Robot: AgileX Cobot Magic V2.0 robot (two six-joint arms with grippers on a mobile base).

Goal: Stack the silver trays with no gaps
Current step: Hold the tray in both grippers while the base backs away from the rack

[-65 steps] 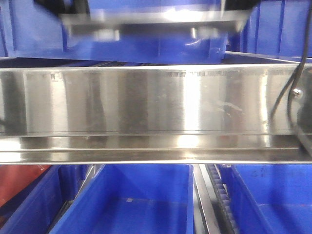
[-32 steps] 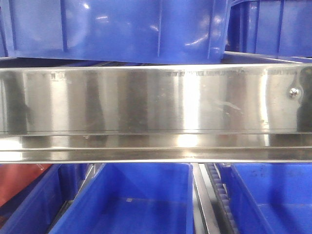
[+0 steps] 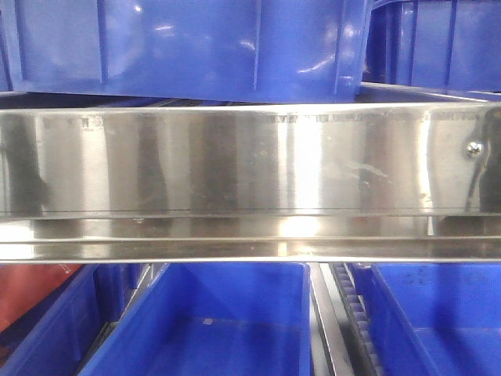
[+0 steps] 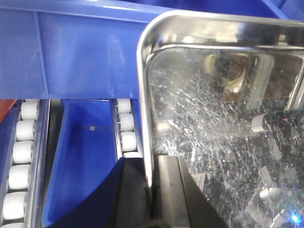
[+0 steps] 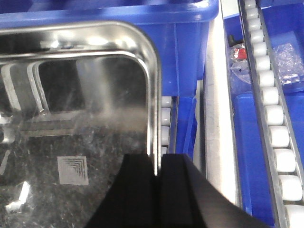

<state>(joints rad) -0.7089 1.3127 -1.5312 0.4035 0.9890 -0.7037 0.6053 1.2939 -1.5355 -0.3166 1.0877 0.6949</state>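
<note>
A shiny, scratched silver tray (image 4: 223, 118) fills the right of the left wrist view. My left gripper (image 4: 152, 185) is shut on its left rim, one black finger outside and one inside. In the right wrist view the silver tray (image 5: 80, 128) fills the left side, and my right gripper (image 5: 156, 180) is shut on its right rim the same way. The tray hangs above blue bins and roller tracks. In the front view neither the tray nor the grippers show.
A long brushed-steel band (image 3: 250, 164) with a screw head (image 3: 473, 149) crosses the front view. Blue bins stand above it (image 3: 196, 47) and below it (image 3: 211, 329). White roller tracks (image 4: 23, 156) (image 5: 275, 123) run between bins. A far bin holds a plastic bag (image 5: 289, 57).
Two seconds ago the tray's edge and a black cable showed at the top and right of the front view. Both have since left that view.
</note>
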